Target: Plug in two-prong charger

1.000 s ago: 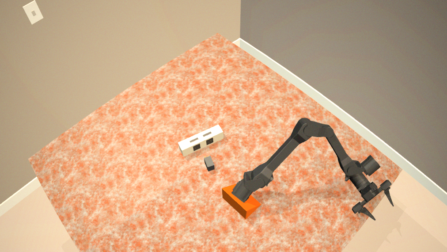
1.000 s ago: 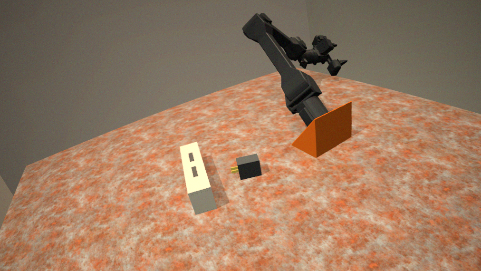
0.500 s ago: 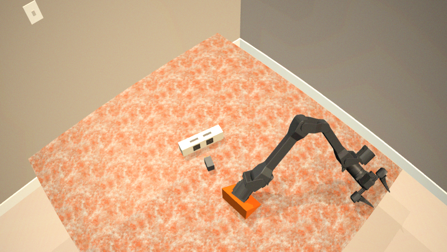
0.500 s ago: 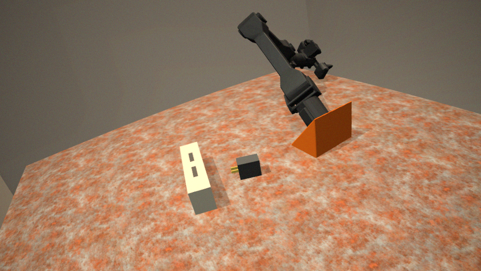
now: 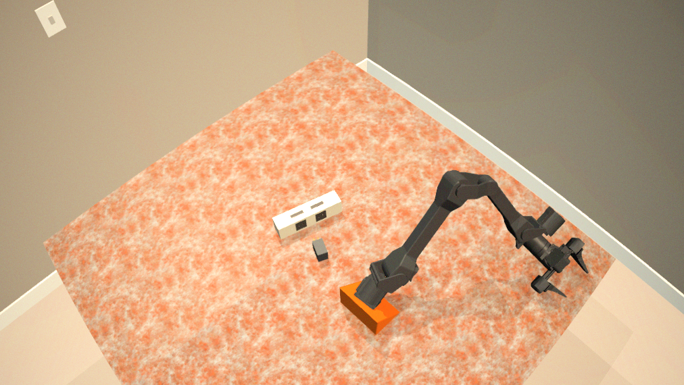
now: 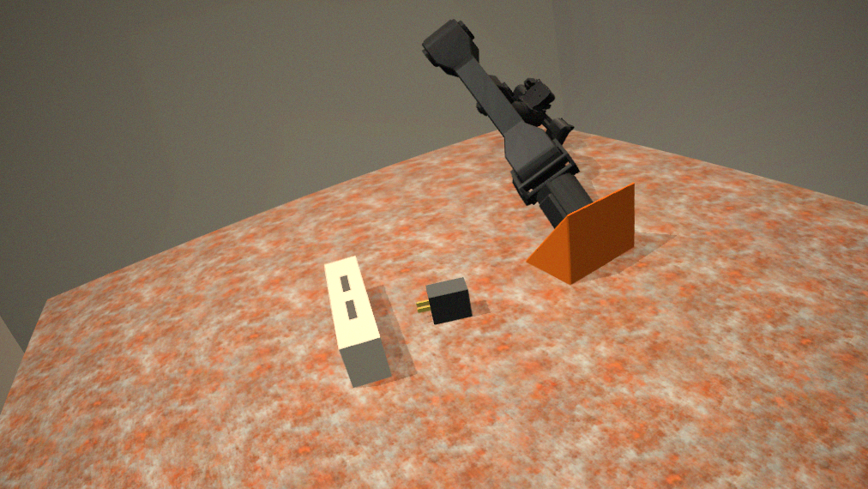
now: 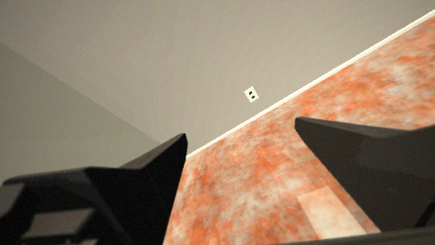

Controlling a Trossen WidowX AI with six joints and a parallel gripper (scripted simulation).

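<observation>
The white power strip [image 5: 286, 228] [image 6: 366, 365] lies on the table left of the arm's base, its two dark outlets on the side facing the charger. The dark charger [image 5: 320, 250] [image 6: 450, 304] lies on the table a short way in front of that side. In the exterior view its two brass prongs [image 6: 422, 305] point toward the strip, apart from it. My gripper [image 5: 576, 284] [image 7: 239, 130] is open and empty, raised near the table's right corner, far from the charger and strip. In the exterior view the arm largely hides the gripper.
The orange wedge base [image 5: 356, 309] [image 6: 601, 239] stands under the arm, close to the charger. The patterned table [image 5: 191, 191] [image 6: 212, 413] ends close to my gripper at the right corner. Walls stand behind it. A wall outlet plate [image 7: 251, 94] shows beyond my fingers in the wrist view.
</observation>
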